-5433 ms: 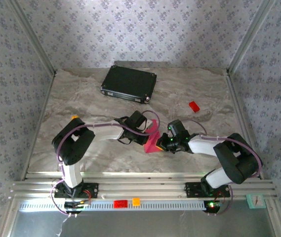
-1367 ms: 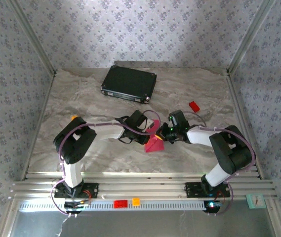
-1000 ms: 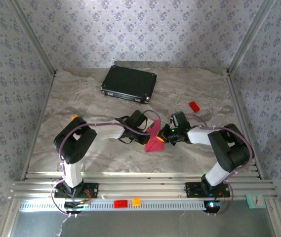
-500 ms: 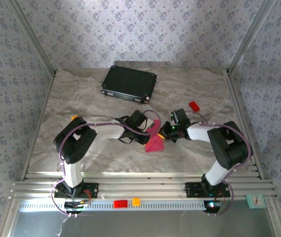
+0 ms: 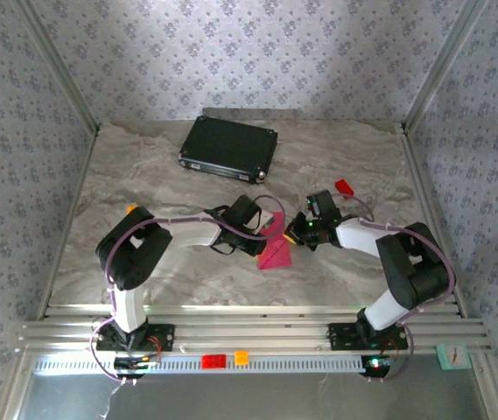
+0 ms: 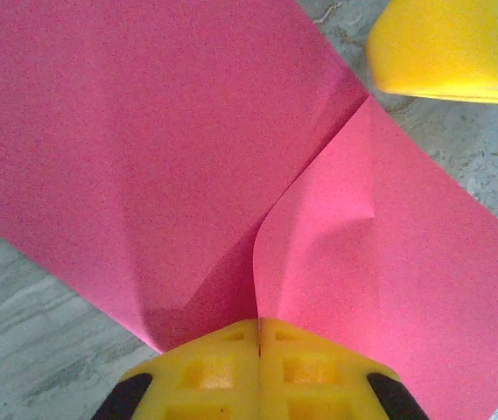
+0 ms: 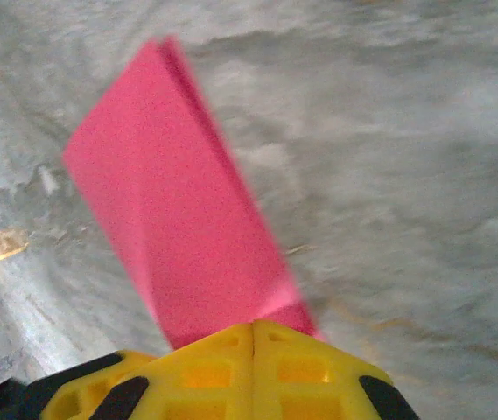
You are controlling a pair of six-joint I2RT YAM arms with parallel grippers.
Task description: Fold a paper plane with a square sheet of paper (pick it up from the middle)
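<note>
Magenta square sheet of paper [image 5: 275, 255], partly folded, lies at the centre of the table [image 5: 143, 179], nearer than the black case [image 5: 228, 147]. The left gripper [image 6: 259, 348], fingers pressed together, pinches it from the left. The right gripper [image 7: 253, 350], also closed, pinches it from the right.

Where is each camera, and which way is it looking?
Top external: above and behind the bases, looking down at the table, both arms and the pink paper.
Left wrist: on the left arm, looking down past its shut yellow jaws at the paper.
Right wrist: same on the right arm, jaws shut too.
All three share the paper.
</note>
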